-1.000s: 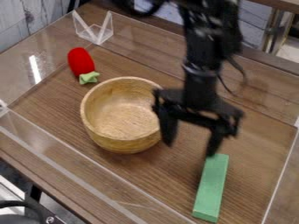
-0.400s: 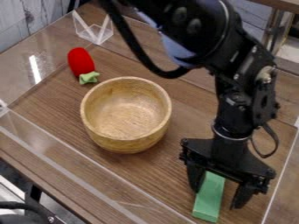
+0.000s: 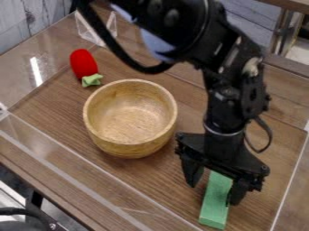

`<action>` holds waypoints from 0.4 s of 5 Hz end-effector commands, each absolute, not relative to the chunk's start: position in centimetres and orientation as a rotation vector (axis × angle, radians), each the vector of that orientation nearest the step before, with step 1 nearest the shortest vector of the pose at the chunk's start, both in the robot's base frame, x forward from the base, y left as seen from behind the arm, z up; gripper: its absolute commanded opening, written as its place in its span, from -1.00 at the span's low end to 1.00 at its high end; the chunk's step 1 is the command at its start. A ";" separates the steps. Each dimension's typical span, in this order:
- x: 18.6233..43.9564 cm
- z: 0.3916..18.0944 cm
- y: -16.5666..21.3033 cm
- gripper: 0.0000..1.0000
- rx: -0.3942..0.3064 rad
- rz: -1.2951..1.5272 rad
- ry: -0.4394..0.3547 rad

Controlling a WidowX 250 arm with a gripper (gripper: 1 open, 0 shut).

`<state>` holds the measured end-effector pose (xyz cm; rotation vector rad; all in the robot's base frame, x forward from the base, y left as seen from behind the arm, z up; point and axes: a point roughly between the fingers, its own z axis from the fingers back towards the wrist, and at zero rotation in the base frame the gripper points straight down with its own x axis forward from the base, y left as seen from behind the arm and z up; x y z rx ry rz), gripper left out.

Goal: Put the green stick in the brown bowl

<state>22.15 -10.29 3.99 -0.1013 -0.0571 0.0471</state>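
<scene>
The green stick (image 3: 216,207) lies flat on the wooden table near the front right, its upper end hidden under my gripper. My black gripper (image 3: 219,184) points down over that end, open, with one finger on each side of the stick. Whether the fingers touch it I cannot tell. The brown bowl (image 3: 128,116) is a light wooden bowl, empty, standing to the left of the gripper near the table's middle.
A red strawberry-shaped toy (image 3: 82,64) with a green stalk lies at the back left. Clear plastic walls (image 3: 36,144) edge the table on the left and front. A clear folded piece (image 3: 97,32) stands at the back.
The gripper has gone from beside the bowl toward the front right and down over the stick's upper end. It stayed open. The stick and bowl have not moved.
</scene>
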 end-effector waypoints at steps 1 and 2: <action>22.4 4.0 -11.2 1.00 -0.110 0.058 -0.114; 23.1 4.5 -10.7 1.00 -0.094 0.087 -0.134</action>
